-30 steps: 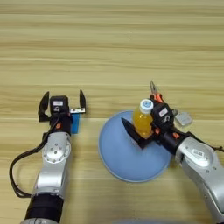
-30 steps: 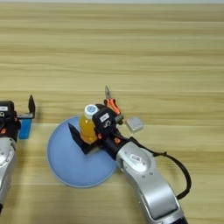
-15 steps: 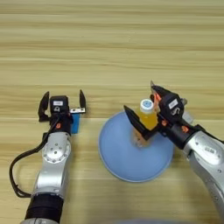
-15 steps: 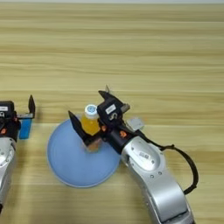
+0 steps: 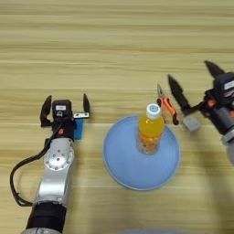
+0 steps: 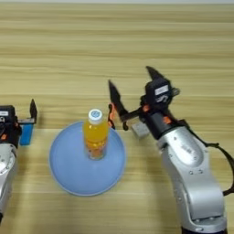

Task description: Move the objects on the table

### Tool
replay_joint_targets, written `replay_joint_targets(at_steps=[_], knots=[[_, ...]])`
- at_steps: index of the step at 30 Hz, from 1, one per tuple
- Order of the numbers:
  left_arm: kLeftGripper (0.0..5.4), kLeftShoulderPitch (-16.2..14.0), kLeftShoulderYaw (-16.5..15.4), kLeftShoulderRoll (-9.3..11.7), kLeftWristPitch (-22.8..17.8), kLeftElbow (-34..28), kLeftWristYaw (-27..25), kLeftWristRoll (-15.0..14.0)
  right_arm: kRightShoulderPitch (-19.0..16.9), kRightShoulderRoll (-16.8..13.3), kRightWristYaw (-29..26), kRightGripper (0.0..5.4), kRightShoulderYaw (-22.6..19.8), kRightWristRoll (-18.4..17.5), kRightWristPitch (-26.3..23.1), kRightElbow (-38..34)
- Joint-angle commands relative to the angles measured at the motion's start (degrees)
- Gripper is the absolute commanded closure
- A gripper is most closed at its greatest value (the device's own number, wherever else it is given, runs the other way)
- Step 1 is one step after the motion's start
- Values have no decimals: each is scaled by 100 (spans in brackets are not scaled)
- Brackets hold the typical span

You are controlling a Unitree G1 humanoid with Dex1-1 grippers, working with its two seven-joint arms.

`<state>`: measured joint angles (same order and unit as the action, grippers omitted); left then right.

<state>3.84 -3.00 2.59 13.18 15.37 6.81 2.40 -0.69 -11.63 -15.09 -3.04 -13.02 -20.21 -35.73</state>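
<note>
Wooden table [image 5: 114, 41] held a blue plate [image 5: 123, 167] with the bottle [image 5: 149, 130] upright on it. Right gripper [image 6: 133, 89], spread wide, hung beside it; left gripper [image 5: 65, 106], also spread, hung near the blue bar [image 5: 78, 130].

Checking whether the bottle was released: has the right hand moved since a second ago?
Yes. The right hand has drawn back to the robot's right, off the blue plate, leaving the orange bottle standing on it, fingers open.
</note>
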Motion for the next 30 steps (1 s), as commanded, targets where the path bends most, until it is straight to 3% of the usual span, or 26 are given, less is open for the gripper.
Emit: replay_joint_targets(at_steps=[1, 5, 8, 15, 19, 23, 30], knots=[[0, 56, 39, -7, 85, 22, -16, 77, 180, -109, 157, 0, -664, -144, 241, 359], [0, 61, 119, -17, 208, -18, -106, 79, 326, -240, 386, 0, -1184, 82, 691, 1441], [0, 73, 145, -4, 239, 6, -130, 76, 417, -254, 397, 0, -1305, 137, 1056, 2298], [0, 103, 140, 55, 286, 80, -133, 88, 520, -190, 223, 0, -1145, 271, 1886, 3550], [0, 110, 164, 64, 362, 95, -186, 83, 462, -184, 287, 0, -880, 701, 2599, 4109], [0, 116, 184, 69, 451, 70, -260, 57, 545, -146, 327, 0, -801, 858, 3389, 4807], [0, 127, 193, 63, 639, 68, -389, 19, 769, -151, 269, 0, -858, 678, 3805, 5524]])
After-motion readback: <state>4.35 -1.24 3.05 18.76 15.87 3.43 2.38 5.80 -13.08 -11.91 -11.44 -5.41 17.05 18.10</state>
